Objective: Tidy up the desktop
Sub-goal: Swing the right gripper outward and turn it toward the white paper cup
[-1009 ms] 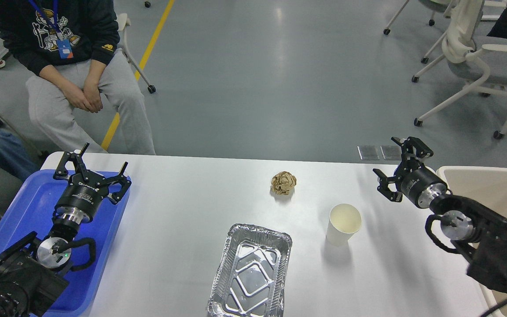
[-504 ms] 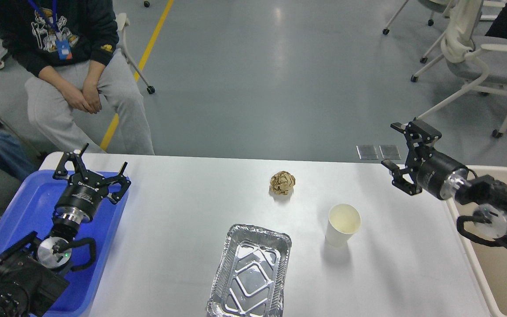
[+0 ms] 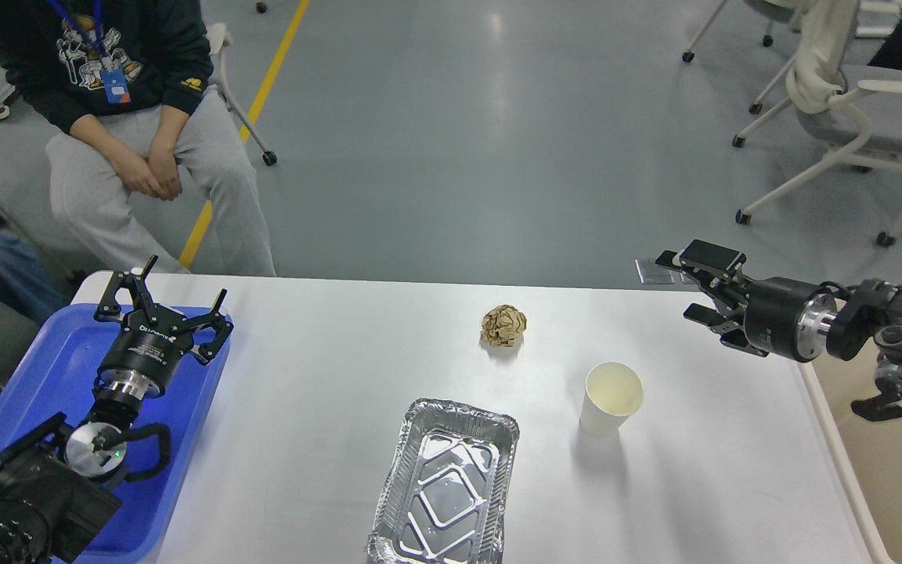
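The large white rectangular surface (image 3: 326,407) looks smooth, with a soft sheen. On it, the rectangular silver foil tray (image 3: 447,482) is shiny, embossed metal with a crimped rim. The cream paper cup (image 3: 611,398) is matt. The brown crumpled paper ball (image 3: 504,325) is rough and creased. The blue plastic tray (image 3: 44,368) is glossy. Both arms are matt black with polished metal rings behind each pincer.

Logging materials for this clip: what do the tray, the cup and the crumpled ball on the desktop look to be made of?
Foil tray: thin aluminium, shiny, with a crinkled rim and pressed ribs. Paper cup: matte off-white, probably paper, and it looks empty. Crumpled ball: brown, likely kraft paper, dull and creased. All three rest on the smooth white desktop.
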